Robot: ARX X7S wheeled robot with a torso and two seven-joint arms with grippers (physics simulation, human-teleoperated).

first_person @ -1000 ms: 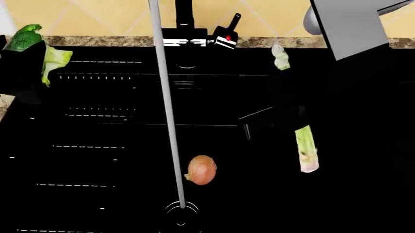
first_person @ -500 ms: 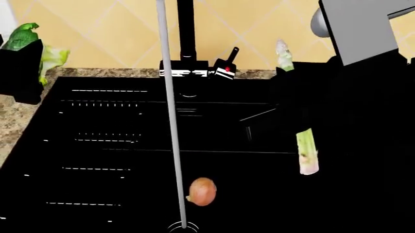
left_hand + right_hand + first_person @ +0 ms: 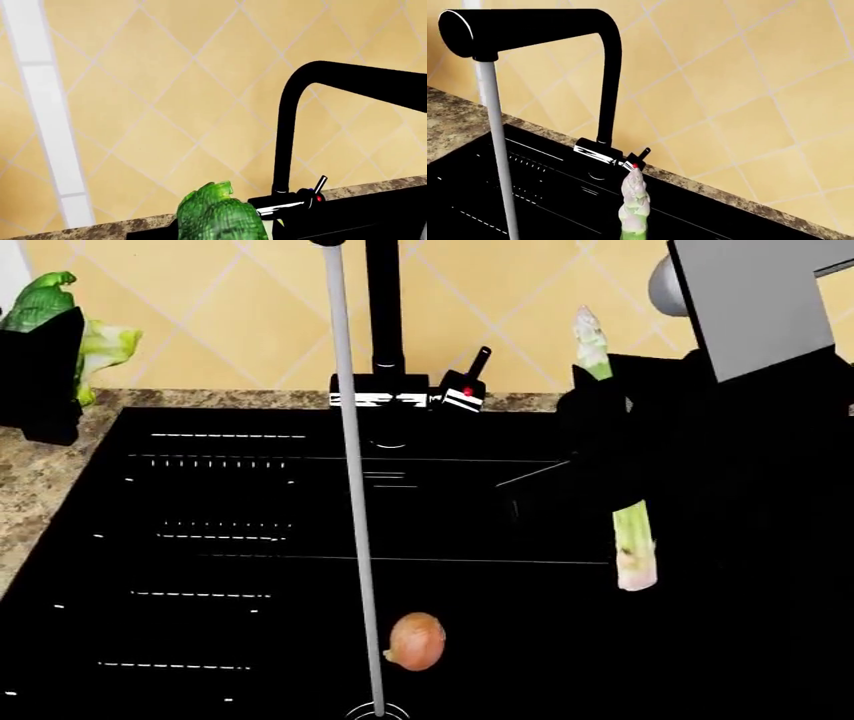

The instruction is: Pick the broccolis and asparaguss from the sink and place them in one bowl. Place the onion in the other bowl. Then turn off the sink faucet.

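Asparagus [image 3: 634,540] stalk, scaly tip, clamped in right tool [image 3: 607,455], bumpy broccoli [image 3: 67,325] gripped by left tool [image 3: 47,370]

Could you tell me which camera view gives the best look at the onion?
The head view: the onion lies in full sight on the dark sink floor beside the water stream. Neither wrist view shows it.

My head camera looks forward and down into the sink [image 3: 200,540], facing the faucet [image 3: 384,310] from above. Both wrist cameras sit lower, looking level at that faucet [image 3: 293,125] [image 3: 607,75] from opposite sides; all three views share it.
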